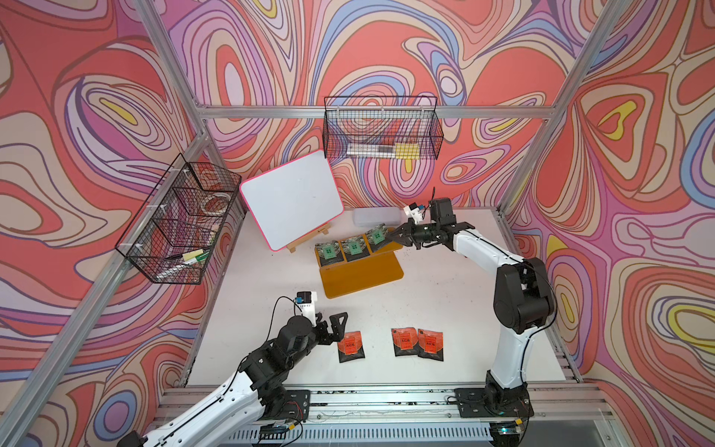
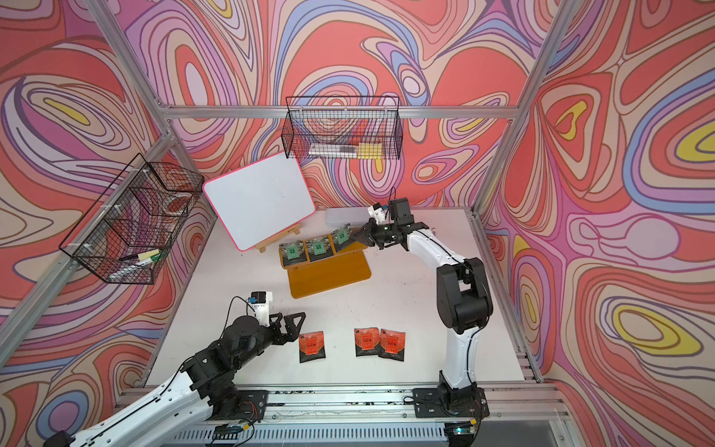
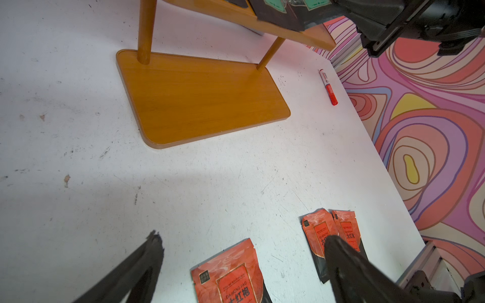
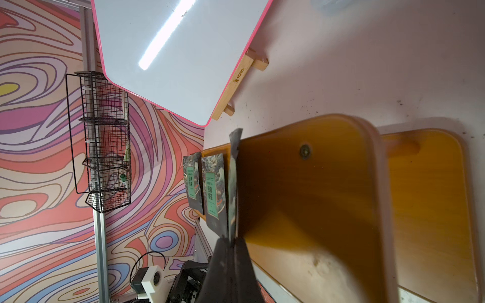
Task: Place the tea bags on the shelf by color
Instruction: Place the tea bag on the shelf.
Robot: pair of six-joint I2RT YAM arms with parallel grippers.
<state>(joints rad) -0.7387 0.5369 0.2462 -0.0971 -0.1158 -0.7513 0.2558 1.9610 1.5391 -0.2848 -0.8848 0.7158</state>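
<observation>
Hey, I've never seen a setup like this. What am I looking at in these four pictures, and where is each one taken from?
These are two robot arms bolted at the edge of a white table. Two pictures look down from overhead and show nearly the same view. The other two come from small cameras on each arm's wrist. Each arm ends in a two-fingered tool. The right tool is shut on a green tea bag at the upper board of a yellow shelf, beside two more green tea bags. The left tool is open and holds nothing. It is next to three orange tea bags lying flat on the table. A whiteboard stands on a small easel at the back.
</observation>
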